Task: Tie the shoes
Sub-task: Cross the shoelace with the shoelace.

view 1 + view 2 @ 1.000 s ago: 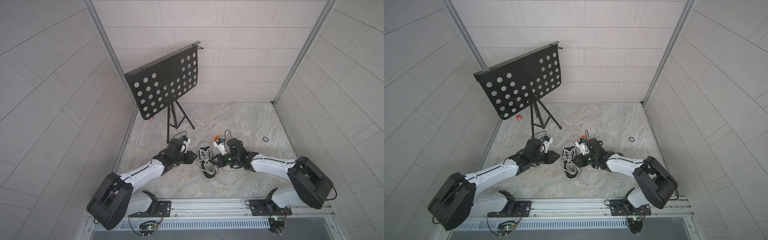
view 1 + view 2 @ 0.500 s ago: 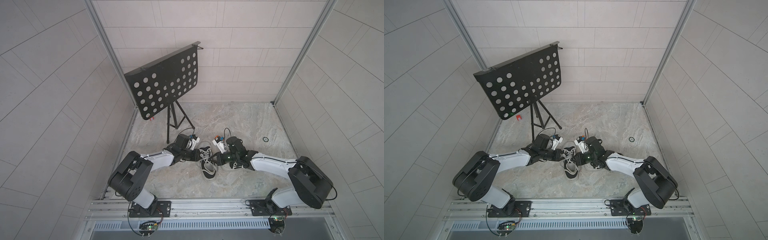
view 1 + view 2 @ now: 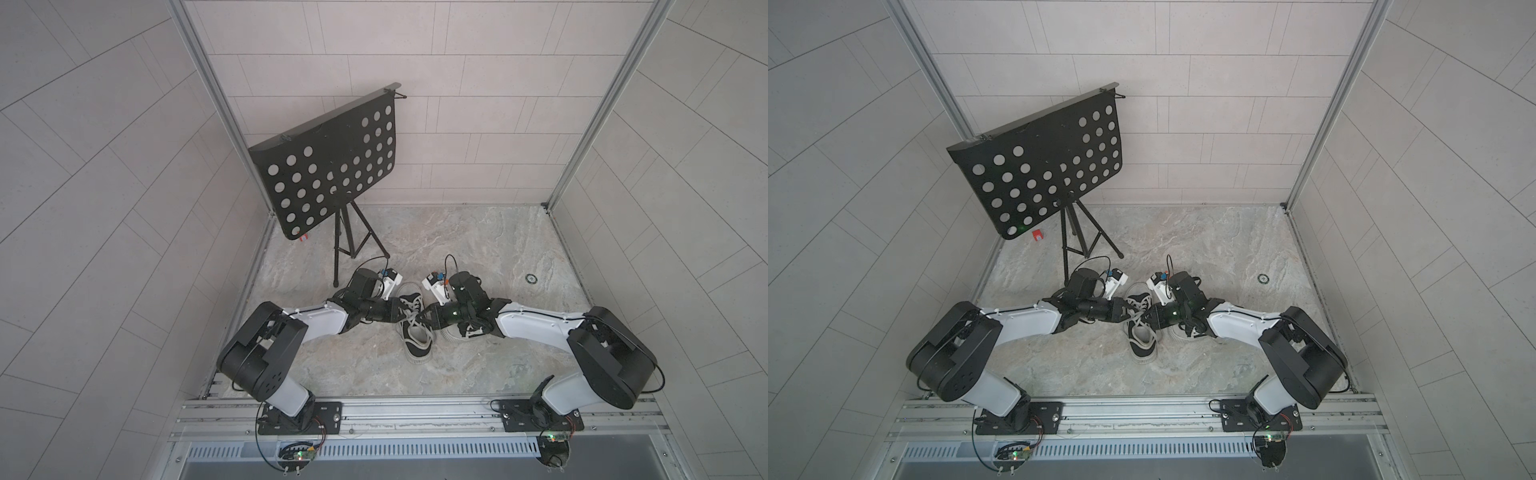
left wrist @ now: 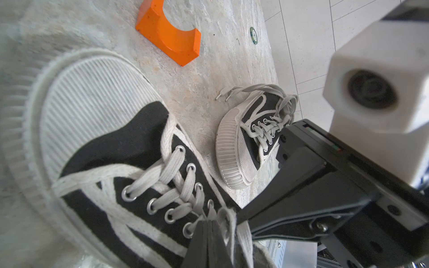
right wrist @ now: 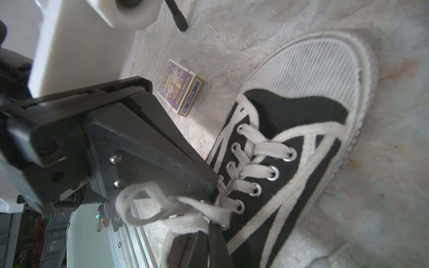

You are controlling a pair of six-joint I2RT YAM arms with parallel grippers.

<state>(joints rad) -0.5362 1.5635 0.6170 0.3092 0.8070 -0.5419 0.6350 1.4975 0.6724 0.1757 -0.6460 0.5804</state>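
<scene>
Here, I see left gripper [image 4: 210, 226], right gripper [image 5: 206, 234], each pinching lace [image 5: 185, 220], orange block [image 4: 169, 39] only via left wrist, card box [image 5: 181, 88] only via right.

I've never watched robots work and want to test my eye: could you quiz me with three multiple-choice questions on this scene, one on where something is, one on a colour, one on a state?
1. Where is the music stand?
A between the shoes
B on the front rail
C at the back, on the left arm's side

2. What colour is the block on the floor?
A orange
B green
C blue

3. The right tool is:
A wide open
B shut on a lace of a shoe
C holding the block

Answers:
1 C, it stands beyond the left arm in both top views.
2 A, plainly orange in the left wrist view.
3 B, the lace runs into its closed jaws in the right wrist view.
</scene>
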